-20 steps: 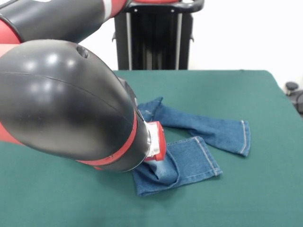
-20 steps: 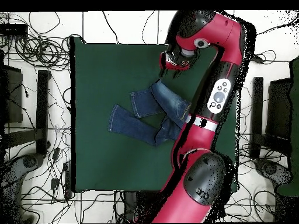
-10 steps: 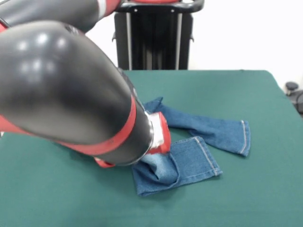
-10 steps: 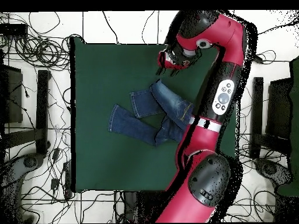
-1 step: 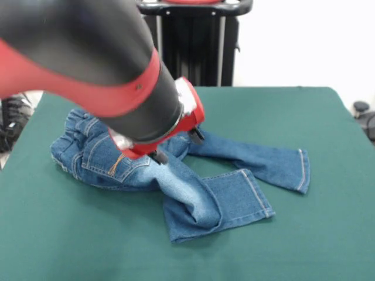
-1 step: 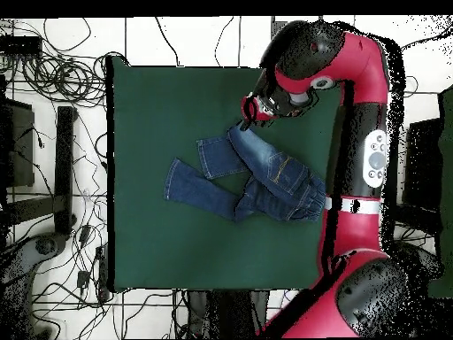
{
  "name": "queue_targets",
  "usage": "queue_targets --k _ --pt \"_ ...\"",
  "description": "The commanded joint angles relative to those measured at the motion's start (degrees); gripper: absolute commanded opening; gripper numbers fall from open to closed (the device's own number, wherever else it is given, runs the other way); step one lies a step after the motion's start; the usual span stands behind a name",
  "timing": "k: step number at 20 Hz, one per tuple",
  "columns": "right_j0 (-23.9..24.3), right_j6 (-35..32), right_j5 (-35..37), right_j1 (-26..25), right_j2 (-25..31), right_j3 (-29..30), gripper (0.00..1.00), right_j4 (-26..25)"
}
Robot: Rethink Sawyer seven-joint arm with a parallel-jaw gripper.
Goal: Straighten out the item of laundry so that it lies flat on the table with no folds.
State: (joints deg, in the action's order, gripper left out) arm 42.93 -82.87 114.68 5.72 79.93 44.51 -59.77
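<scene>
The item of laundry, a pair of blue jeans, lies crumpled on the green table. Its waist is bunched at the left. One leg runs right to a hem, and the other is folded over itself in front. My gripper hangs just above the crotch area, open, with two dark fingertips apart and nothing between them. In the overhead view the gripper sits over the upper bend of the jeans. The table extends well beyond them.
The black pedestal stands behind the table's far edge. My thick arm fills the upper left of the front view. Cables lie on the floor around the table. A dark object sits off the right edge.
The arm has swung up and aside, uncovering the waist of the jeans. The gripper has risen off the folded leg. The jeans lie as before.
</scene>
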Motion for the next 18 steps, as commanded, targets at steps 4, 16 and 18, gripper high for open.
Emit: queue_targets --k 4,16,18 --pt "-0.76 -20.28 -17.69 3.60 -14.11 20.96 1.00 4.78" --pt "-3.62 -18.47 -27.02 6.66 -21.23 23.56 1.00 8.45" --pt "-4.05 -18.19 -27.48 7.39 -22.26 23.81 1.00 9.20"
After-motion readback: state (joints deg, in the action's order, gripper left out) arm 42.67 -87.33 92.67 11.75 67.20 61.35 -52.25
